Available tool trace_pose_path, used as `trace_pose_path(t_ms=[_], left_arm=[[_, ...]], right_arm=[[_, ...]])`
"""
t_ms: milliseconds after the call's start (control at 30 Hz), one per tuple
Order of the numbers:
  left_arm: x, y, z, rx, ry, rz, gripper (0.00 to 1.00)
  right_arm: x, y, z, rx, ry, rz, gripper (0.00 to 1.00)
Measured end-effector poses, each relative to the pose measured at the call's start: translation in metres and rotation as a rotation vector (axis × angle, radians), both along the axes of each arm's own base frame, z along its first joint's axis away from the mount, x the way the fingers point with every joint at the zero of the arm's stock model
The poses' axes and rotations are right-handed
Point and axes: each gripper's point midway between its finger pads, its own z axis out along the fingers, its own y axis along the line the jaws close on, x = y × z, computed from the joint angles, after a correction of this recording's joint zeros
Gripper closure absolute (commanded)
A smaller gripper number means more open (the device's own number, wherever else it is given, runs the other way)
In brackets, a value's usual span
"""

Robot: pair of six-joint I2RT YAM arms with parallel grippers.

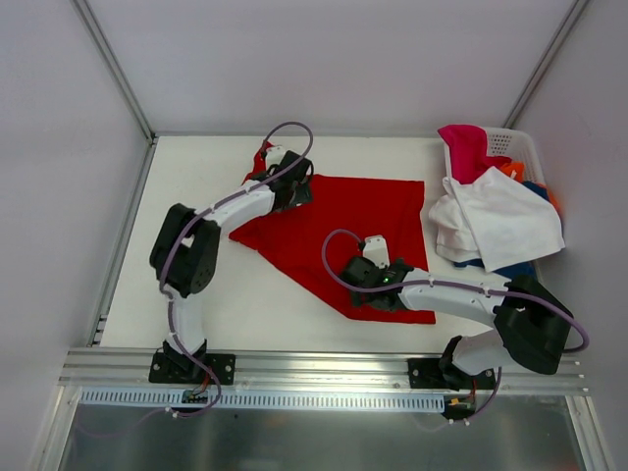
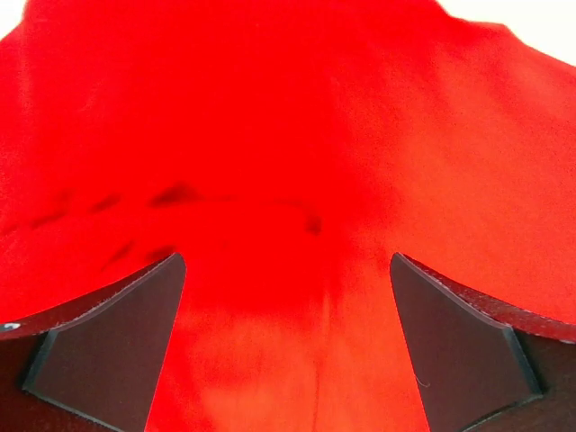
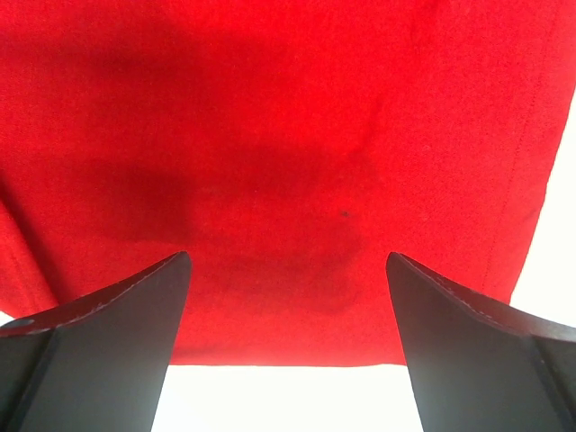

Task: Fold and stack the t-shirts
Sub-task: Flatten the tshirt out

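Lowest in the top view, bolted to the metal rail (image 1: pixel 324 365): both arm bases. Just above, on the white table (image 1: pixel 157 304), lower centre-right: right gripper (image 1: pixel 373 287), low over the near hem of the red t-shirt (image 1: pixel 343 221). In the right wrist view, fingers (image 3: pixel 117 333) spread wide, released, nothing between them. Red cloth across the upper frame, hem edge running along low down, bare table below and at the right edge.

Spread across the middle of the table: the red shirt itself, mostly flat, slanted, one corner pointing left, rumpled at the upper left. There, further up and left of centre: left gripper (image 1: pixel 294 193), raised a little above the shirt's far-left part. In the left wrist view, fingers (image 2: pixel 108 351) likewise apart, unclenched, clutching nothing. Red folds bulging beyond them, a sliver of table in the top right corner.

Farthest, upper right of the top view: white perforated basket (image 1: pixel 517 147), heaped with the other tees. White t-shirt (image 1: pixel 500 221) draped over the near rim onto the table, beside the red one's right edge; touching or not, cannot tell. Magenta t-shirt (image 1: pixel 466 147) standing up at the basket's left end. Bits of orange t-shirt (image 1: pixel 510 171) and blue t-shirt (image 1: pixel 512 267) showing from under the white.
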Motion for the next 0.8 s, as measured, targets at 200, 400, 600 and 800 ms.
trace_pose_path(t_ms=[200,400,600,800], left_arm=[[-0.054,0.002,0.11,-0.086,-0.193,-0.096,0.01],[-0.099,0.038,0.185,-0.189,-0.418,-0.078,0.01],[-0.128,0.06,0.076,-0.179,-0.275,-0.073,0.01],[-0.163,0.086,-0.015,-0.226,-0.106,-0.045,0.01]], right_arm=[[-0.002,0.003,-0.005,-0.01,0.007,0.013,0.05],[-0.004,0.013,-0.002,-0.007,0.004,0.036,0.05],[-0.008,0.022,0.005,0.025,-0.01,0.062,0.03],[-0.015,0.014,0.02,0.128,-0.052,0.065,0.03]])
